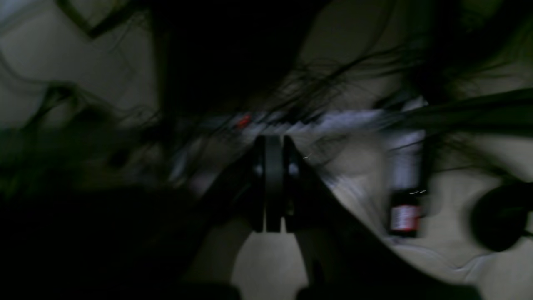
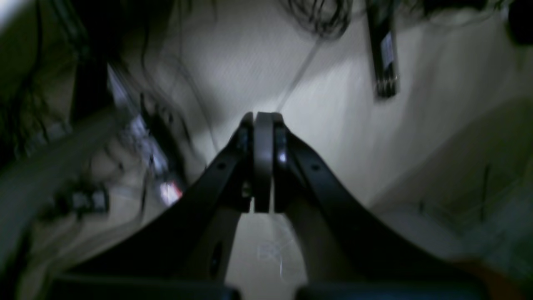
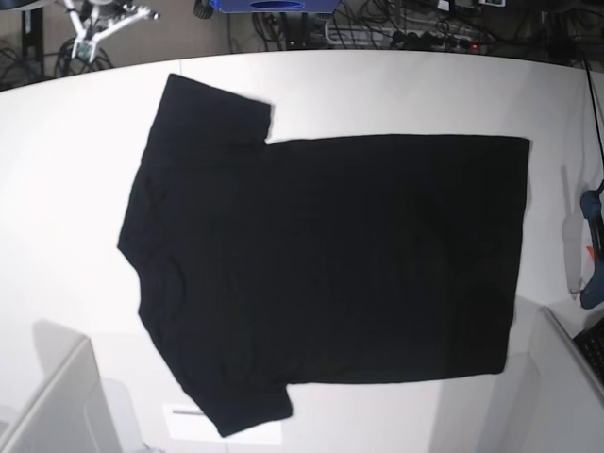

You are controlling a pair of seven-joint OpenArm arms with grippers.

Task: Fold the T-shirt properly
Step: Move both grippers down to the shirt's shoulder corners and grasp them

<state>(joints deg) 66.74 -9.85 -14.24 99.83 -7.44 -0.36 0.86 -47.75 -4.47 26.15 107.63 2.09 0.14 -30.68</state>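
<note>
White desk (image 3: pixel 396 85), matte. T-shirt (image 3: pixel 330 269) lies spread flat at its middle, plain side up, collar toward the base view's left. Risk: loose cloth could bunch or drag askew under a shallow pinch. Cables crowd the far edge. Left pincer (image 1: pixel 273 183) and right pincer (image 2: pixel 262 162) pressed together, empty.

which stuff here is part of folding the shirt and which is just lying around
For the job:
T-shirt, black, spread flat on the white table
left hand, shut, holding nothing
right hand, shut, holding nothing

Just lying about:
blue tool at the table's right edge
cables behind the table
</note>
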